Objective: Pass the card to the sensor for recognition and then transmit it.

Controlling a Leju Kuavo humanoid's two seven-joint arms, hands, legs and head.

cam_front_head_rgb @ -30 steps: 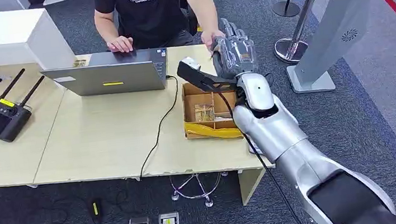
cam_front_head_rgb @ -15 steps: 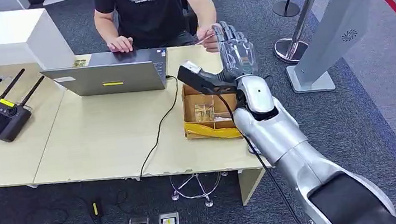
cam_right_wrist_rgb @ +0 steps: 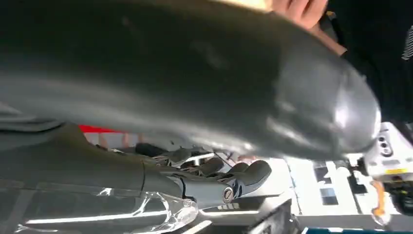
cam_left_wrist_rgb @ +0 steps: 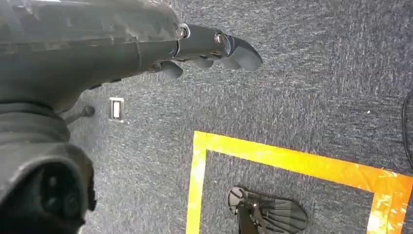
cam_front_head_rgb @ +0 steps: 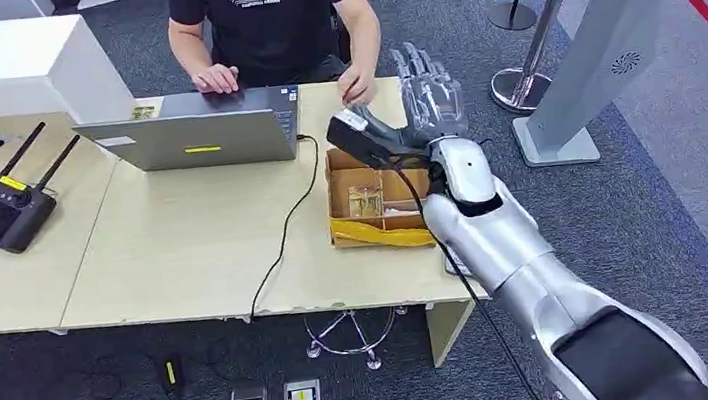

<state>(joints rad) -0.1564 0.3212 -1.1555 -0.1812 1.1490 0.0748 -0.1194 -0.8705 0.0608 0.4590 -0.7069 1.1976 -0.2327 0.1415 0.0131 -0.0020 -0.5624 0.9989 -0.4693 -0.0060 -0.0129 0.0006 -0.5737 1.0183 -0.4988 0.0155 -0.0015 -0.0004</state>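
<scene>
My right hand (cam_front_head_rgb: pixel 428 91) is raised over the table's far right corner, fingers straight and spread, with nothing in it. In the right wrist view its thick thumb (cam_right_wrist_rgb: pixel 204 83) crosses the picture and its dark fingers (cam_right_wrist_rgb: pixel 234 180) hold nothing. A seated person's hand (cam_front_head_rgb: pixel 354 85) hovers just left of it, fingers curled; whether the card is in it I cannot tell. My left hand (cam_left_wrist_rgb: pixel 209 46) hangs over the carpet, holding nothing.
An open cardboard box (cam_front_head_rgb: pixel 344 166) with yellow tape stands under my right forearm. A laptop (cam_front_head_rgb: pixel 196 132) sits in front of the person, its cable running off the table's front edge. A black remote controller (cam_front_head_rgb: pixel 4 208) lies at the left. Stanchions and a grey kiosk (cam_front_head_rgb: pixel 604 41) stand to the right.
The person's hand took a thin card from my right hand and drew back left and down toward the table. My right hand shifted slightly right, fingers now spread and bare.
</scene>
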